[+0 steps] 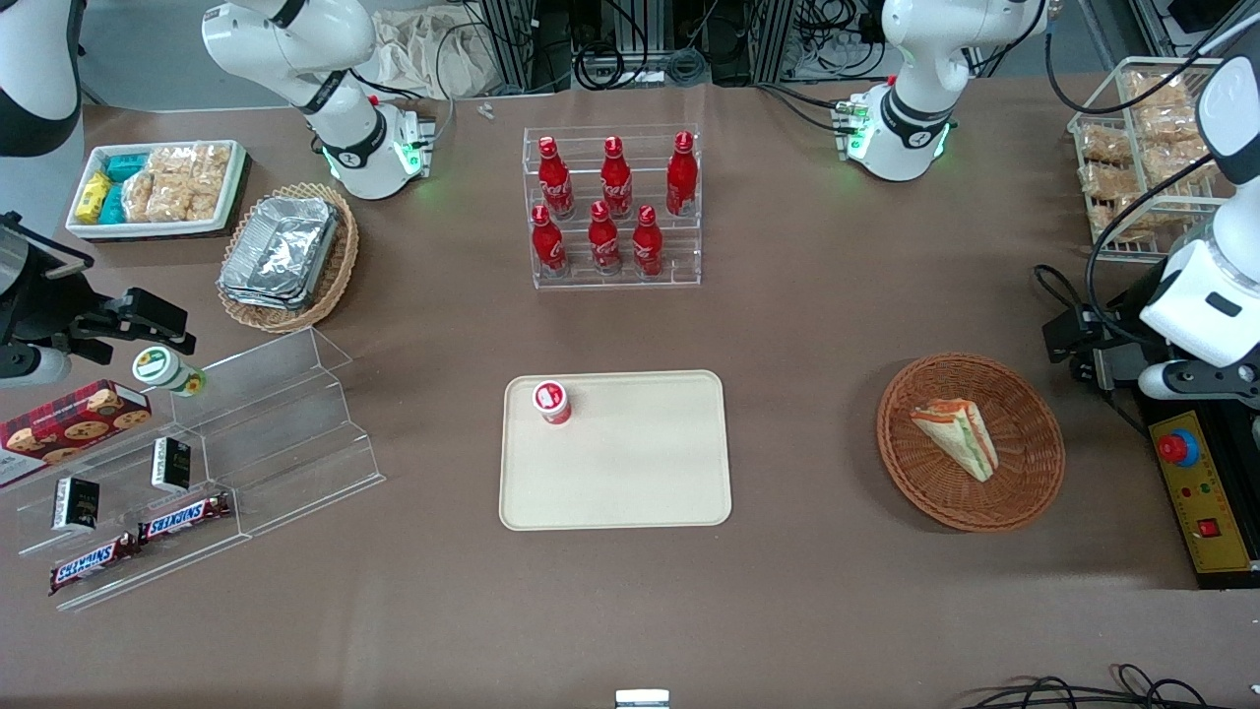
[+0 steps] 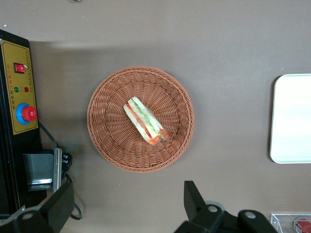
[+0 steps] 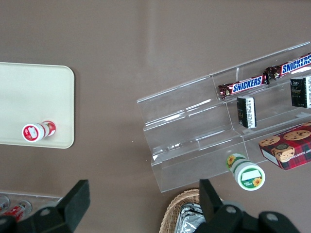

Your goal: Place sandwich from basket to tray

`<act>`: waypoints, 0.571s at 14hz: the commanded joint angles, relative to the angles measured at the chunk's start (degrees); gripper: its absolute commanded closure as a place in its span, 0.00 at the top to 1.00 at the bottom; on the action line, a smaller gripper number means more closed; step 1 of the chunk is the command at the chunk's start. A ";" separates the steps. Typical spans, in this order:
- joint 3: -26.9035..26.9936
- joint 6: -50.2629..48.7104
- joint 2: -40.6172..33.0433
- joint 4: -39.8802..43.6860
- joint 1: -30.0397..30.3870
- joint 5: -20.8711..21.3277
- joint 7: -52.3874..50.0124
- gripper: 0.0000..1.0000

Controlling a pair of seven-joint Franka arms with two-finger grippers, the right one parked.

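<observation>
The sandwich point(image 1: 955, 435) point(image 2: 144, 121), a clear-wrapped white-bread wedge with orange and green layers, lies in the round brown wicker basket point(image 1: 1024, 492) point(image 2: 107, 141). The cream tray point(image 1: 630, 473) point(image 2: 291, 121) lies flat on the table's middle, toward the parked arm's end from the basket. A small red-and-white cup point(image 1: 552, 402) stands on one of its corners. My left gripper point(image 1: 1083, 350) point(image 2: 129, 206) hangs high over the table beside the basket, toward the working arm's end. It is open, with nothing between its black fingers point(image 2: 194, 199).
A black-and-yellow control box with a red button point(image 1: 1196, 492) point(image 2: 19, 111) sits close beside the basket. A rack of red bottles point(image 1: 615, 207) stands farther back. A clear stepped shelf point(image 1: 295, 414), a foil-tray basket point(image 1: 290, 256) and a snack bin point(image 1: 157, 187) lie toward the parked arm's end.
</observation>
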 commanded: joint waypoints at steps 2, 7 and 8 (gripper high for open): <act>0.33 -0.59 0.09 1.05 -0.16 -0.32 0.80 1.00; 0.42 -1.20 0.61 -0.61 -0.07 -0.24 0.98 1.00; 0.42 -0.85 0.18 -2.28 -0.07 -0.24 0.98 1.00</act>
